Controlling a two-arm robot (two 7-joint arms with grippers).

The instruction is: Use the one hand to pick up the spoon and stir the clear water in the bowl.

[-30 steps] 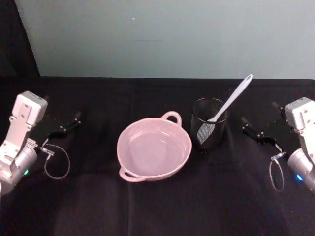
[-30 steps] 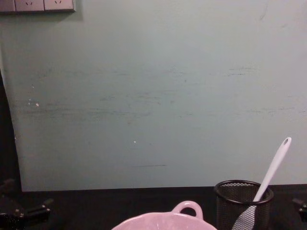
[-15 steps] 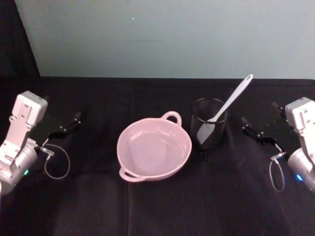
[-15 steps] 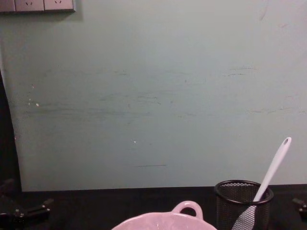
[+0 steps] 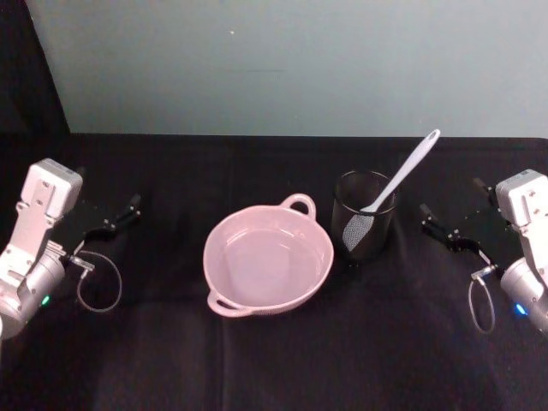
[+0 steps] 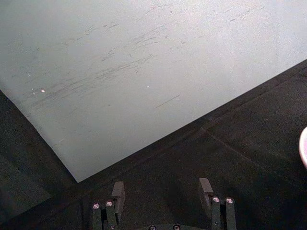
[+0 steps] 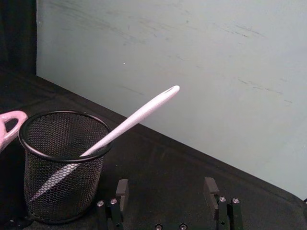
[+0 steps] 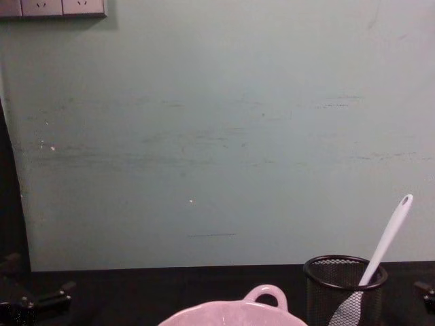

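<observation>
The right gripper (image 5: 452,199) rests low over the black cloth (image 5: 274,360) at the robot's right side. Its two fingers (image 7: 209,185) are spread wide with nothing between them, as the right wrist view shows plainly.

The spoon (image 5: 402,175) is to this gripper's left, near it but not touching. It stands tilted in a black mesh cup (image 5: 382,224), with its scoop end down inside the mesh and its handle leaning over the rim, up toward the gripper's side. The handle's end, with its oval hole, rises well above the cup (image 7: 86,177). From the right wrist, the spoon (image 7: 134,117) lies ahead of the open fingers.

The pink bowl (image 5: 210,248) sits farther to the gripper's left, just beside the cup on the cup's far side from the gripper. A small loop handle on its rim points toward the wall (image 5: 257,68), and another points toward the robot. A faint ring inside marks clear water.

The left gripper (image 5: 107,188) rests at the robot's left side, well apart from the bowl, its fingers (image 6: 118,189) also spread wide and empty.
</observation>
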